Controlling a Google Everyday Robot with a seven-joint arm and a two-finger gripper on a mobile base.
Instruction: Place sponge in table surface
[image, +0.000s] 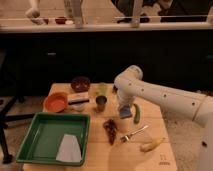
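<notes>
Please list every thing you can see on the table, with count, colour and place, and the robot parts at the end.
wooden tabletop: 1, light tan, centre
green plastic tray: 1, front left
pale grey cloth: 1, inside tray
orange bowl: 1, left
dark red bowl: 1, back
metal cup: 1, middle
dark brown lump: 1, front middle
fork: 1, silver, front
banana: 1, yellow, front right
green object: 1, beside gripper
white arm: 1, right
gripper: 1, low over table centre
</notes>
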